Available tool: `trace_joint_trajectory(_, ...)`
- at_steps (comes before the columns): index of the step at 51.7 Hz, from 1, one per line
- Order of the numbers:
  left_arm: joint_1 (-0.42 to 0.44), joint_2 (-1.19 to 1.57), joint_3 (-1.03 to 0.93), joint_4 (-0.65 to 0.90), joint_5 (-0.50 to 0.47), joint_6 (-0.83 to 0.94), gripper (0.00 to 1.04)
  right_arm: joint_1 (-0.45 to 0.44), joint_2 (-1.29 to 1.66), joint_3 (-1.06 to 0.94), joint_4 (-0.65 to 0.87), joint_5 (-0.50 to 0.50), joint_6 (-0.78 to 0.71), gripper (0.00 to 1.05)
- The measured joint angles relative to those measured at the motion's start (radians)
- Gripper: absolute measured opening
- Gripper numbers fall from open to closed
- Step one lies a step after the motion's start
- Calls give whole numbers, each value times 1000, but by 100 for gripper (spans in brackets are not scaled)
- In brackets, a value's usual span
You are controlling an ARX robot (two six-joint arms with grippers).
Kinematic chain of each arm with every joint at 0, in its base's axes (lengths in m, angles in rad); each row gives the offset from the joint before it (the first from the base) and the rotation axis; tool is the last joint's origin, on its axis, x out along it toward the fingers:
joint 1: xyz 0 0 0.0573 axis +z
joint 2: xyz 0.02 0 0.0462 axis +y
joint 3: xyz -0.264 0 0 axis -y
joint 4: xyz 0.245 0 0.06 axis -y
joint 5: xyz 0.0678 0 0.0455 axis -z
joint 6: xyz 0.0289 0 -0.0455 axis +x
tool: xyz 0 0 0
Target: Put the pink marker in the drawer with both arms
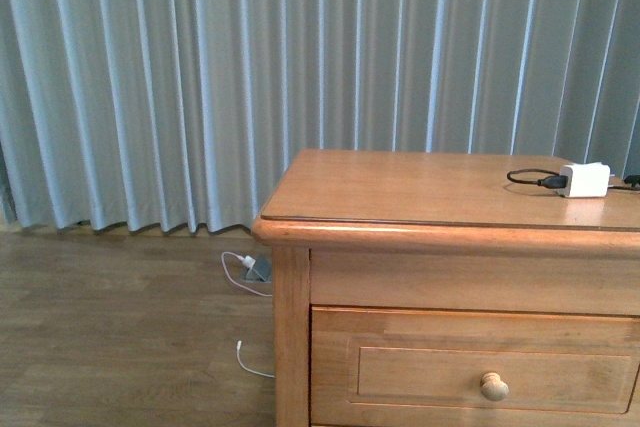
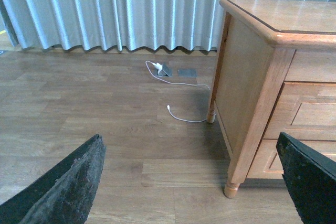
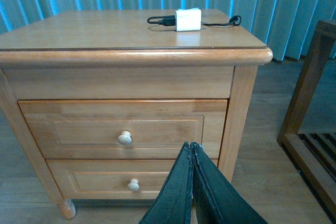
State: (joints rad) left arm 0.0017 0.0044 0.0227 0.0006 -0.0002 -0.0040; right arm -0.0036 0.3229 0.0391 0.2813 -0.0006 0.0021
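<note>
While my two arms are hanging in front of the honey-coloured wooden dresser (image 3: 131, 66), the wide top drawer with its panelled front (image 3: 126, 127) is sitting fully closed, its round pale wooden knob (image 3: 124, 138) facing my right wrist camera. My right pincer (image 3: 192, 153) is pointing at the dresser front with its two black fingers pressed together and nothing between them; its tip is showing just beside the lower edge of the top drawer, toward the knob of the lower drawer (image 3: 134, 184), and apart from both. My left pincer (image 2: 191, 182) is standing wide, its two dark fingers (image 2: 68, 182) well apart at the edges of the wrist view, over the brown wood-plank floor (image 2: 94, 114) beside the dresser's side panel. I am not finding the pink marker in any view. A white charger block with a black cable (image 1: 585, 180) is lying on the dresser top, near its back corner. A white cable (image 2: 181, 114) is trailing across the floor before the pleated grey-blue curtain (image 1: 200, 77).
</note>
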Motion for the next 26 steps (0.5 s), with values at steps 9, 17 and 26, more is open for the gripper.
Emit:
trace_joint_trajectory(9,0,0,0,0,0,0,99,0,-54,-34,-13,0,0,1)
trace_joint_trajectory(17,0,0,0,0,0,0,99,0,-102,-34,-56,0,0,1)
trace_joint_trajectory(26,0,0,0,0,0,0,99,1,-150,-34,-106,0,0,1)
